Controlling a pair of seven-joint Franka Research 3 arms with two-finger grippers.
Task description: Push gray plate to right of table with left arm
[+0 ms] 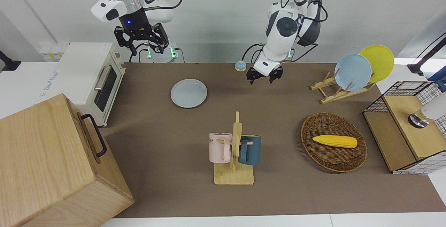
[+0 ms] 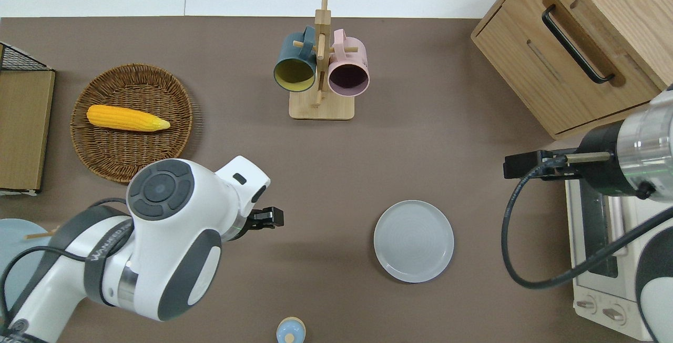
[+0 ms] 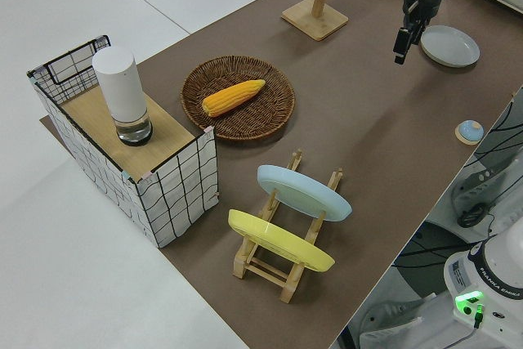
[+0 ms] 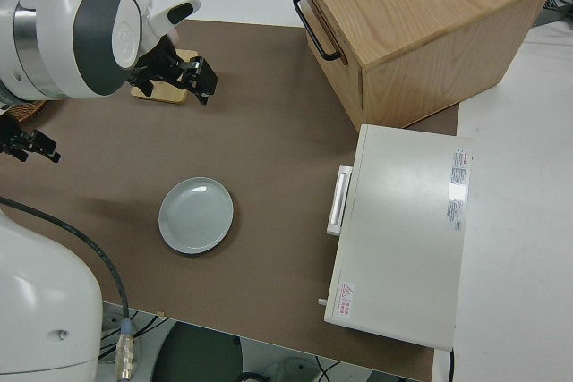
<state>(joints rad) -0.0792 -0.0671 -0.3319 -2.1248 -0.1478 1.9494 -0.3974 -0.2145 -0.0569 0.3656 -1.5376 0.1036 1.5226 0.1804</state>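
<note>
Hovering over bare table, my left gripper hung apart from the gray plate, its fingers wide open and holding nothing. I kept the right arm parked. That plate lay flat toward the right arm's end, nearer the robots than the mug rack.

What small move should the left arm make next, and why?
Probably lower the left gripper to the table on the plate's left-arm side. It hangs apart from the gray plate, toward the left arm's end, so no push can start yet.
</note>
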